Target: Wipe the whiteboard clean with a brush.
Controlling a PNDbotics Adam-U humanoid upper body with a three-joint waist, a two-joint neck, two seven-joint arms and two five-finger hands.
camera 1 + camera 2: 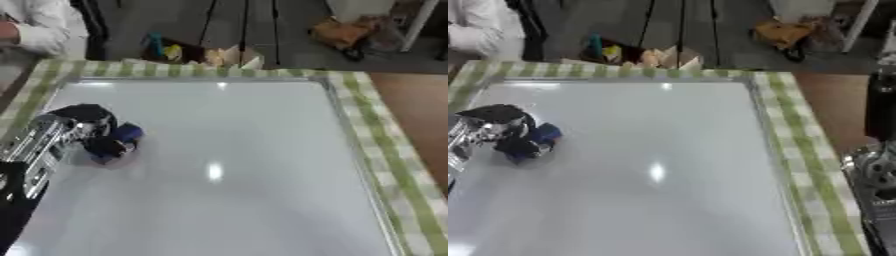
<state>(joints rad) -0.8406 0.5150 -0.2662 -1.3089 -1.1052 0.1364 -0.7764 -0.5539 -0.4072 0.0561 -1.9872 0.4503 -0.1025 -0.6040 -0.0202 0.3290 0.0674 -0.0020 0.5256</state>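
Brush (125,134), light and stiff, gripped by curled left hand (92,131) at whiteboard's (227,165) nine o'clock; best held top-side.

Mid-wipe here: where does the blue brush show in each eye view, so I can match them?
Left eye view: the blue brush sits mid-left on the whiteboard, in the left hand.
Right eye view: it sits nearer the left edge, mid-height.
Shared landmark: the bright light reflection at the board's centre.

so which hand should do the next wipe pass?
Left. The left hand is already on the whiteboard, fingers curled round the blue brush. The right arm sits off the board's right edge, hand seen in the right eye view.
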